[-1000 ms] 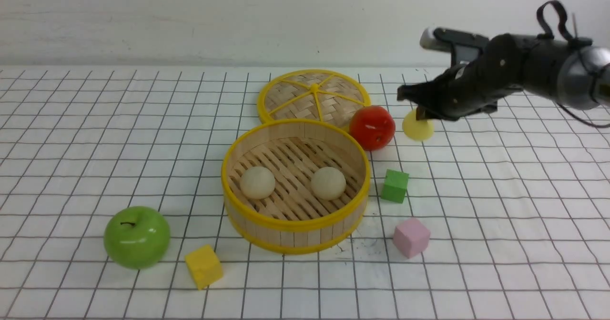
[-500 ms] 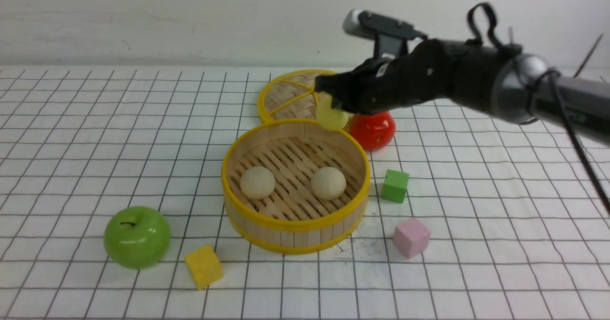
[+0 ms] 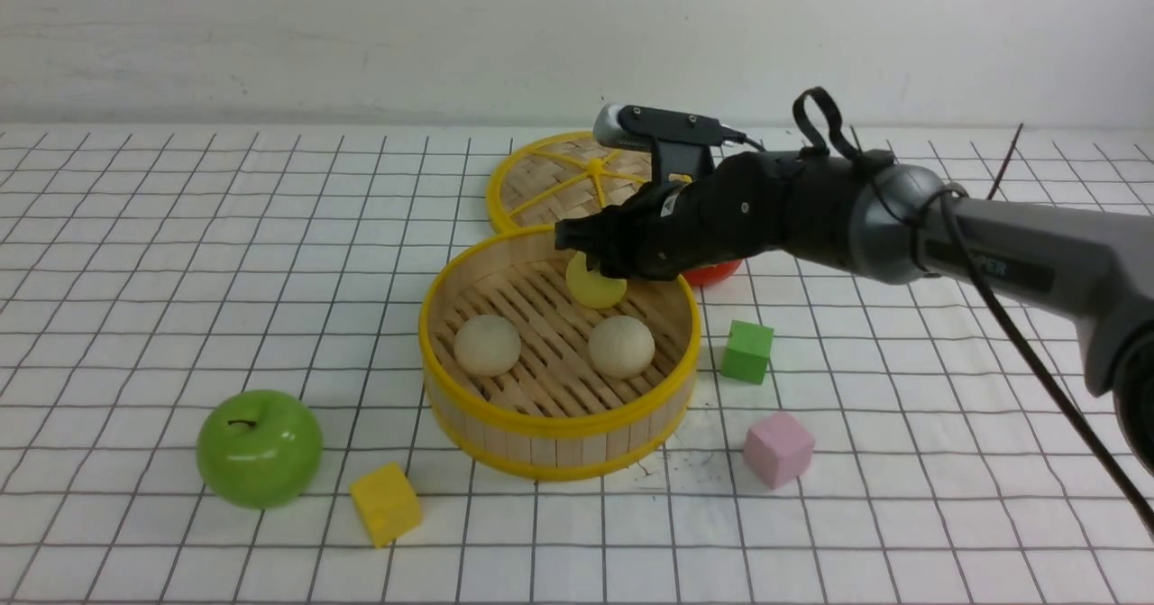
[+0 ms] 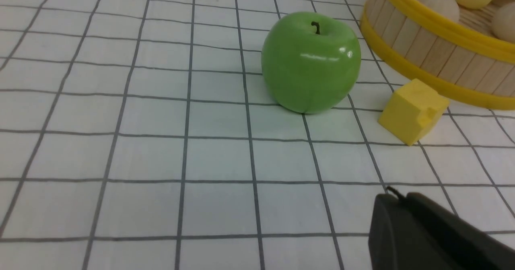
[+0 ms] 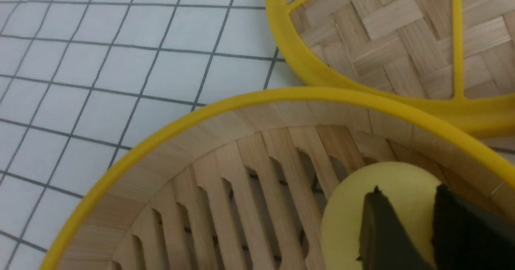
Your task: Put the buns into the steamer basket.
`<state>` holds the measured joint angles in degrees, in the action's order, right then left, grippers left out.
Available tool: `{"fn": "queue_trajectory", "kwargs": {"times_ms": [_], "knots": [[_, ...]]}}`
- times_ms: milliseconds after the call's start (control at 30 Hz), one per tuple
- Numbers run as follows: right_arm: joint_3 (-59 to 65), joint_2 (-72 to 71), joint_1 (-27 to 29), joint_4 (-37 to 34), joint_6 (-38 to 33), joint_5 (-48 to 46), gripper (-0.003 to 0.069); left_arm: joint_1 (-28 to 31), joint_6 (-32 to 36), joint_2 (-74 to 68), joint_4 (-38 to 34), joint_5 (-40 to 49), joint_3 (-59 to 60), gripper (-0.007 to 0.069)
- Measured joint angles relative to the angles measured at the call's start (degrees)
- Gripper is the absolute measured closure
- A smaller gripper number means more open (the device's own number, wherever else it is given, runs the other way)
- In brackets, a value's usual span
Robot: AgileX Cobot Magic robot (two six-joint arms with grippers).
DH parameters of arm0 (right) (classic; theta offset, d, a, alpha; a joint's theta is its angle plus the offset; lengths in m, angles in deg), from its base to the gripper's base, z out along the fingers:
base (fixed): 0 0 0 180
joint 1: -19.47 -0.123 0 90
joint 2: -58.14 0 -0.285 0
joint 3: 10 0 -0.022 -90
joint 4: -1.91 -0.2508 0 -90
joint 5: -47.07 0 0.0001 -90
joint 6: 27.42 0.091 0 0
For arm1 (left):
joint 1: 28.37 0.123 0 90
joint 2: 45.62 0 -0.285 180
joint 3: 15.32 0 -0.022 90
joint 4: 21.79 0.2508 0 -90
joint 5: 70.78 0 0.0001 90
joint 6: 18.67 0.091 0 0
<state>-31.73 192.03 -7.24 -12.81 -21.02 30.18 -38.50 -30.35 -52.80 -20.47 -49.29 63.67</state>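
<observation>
Right pincer (image 3: pixel 597 267): reaching over the far rim of the basket, black fingers (image 5: pixel 382 229) on either side of the pale yellow smooth bun (image 3: pixel 595 288); jaws a little apart, impossible to tell whether gripping or already loose.
Pale yellow bun: inside the basket at its far wall, low against the slatted floor, half hidden by the pincer in the right wrist view.
Round pale-wood steamer basket with yellow rims (image 3: pixel 559 426): upright on the desk, open on top.
Two beige-cream matte buns (image 3: pixel 487 344): resting side by side on the basket floor, apart from each other, nearer than the yellow one; second at (image 3: pixel 621 346).
Flat woven lid with yellow spokes (image 3: pixel 550 181): lying just behind the basket, rim touching or nearly touching its far edge.
Glossy red apple (image 3: pixel 717 271): mostly hidden behind the right arm, beside the basket's far right.
Green cube (image 3: pixel 747 351): just right of the basket.
Pink cube (image 3: pixel 778 448): nearer, right of the basket.
Yellow cube (image 3: pixel 385 503): near the basket's front left.
Glossy green apple (image 3: pixel 260 448): left of the yellow cube, well clear of the basket.
Left pincer (image 4: pixel 396 205): low above the desk near the green apple, only a dark tip showing, closed and holding nothing.
White gridded desk (image 3: pixel 180 253): carrying everything.
</observation>
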Motion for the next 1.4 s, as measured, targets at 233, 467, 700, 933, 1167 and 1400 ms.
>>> {"fn": "queue_trajectory", "kwargs": {"times_ms": [233,467,700,933,1167,1400], "knots": [[0.0,-10.7,2.1,8.5,0.0,-13.3,0.0062,0.0,0.0,0.0,0.0,0.0,0.0,0.0608],[0.0,-27.6,6.3,10.2,0.0,-34.8,-0.0001,0.0,0.0,0.0,0.0,0.0,0.0,0.0608],[3.3,-40.9,6.7,7.4,0.1,-54.0,0.0169,0.0,0.0,0.0,0.0,0.0,0.0,0.0608],[16.3,-49.7,6.7,1.5,-0.5,-54.8,0.04,0.0,0.0,0.0,0.0,0.0,0.0,0.0608],[28.4,-53.7,6.7,1.3,-1.5,-54.8,0.0622,0.0,0.0,0.0,0.0,0.0,0.0,0.0608],[29.3,-53.7,6.7,1.1,-1.5,-54.6,0.0677,0.0,0.0,0.0,0.0,0.0,0.0,0.0608]]}}
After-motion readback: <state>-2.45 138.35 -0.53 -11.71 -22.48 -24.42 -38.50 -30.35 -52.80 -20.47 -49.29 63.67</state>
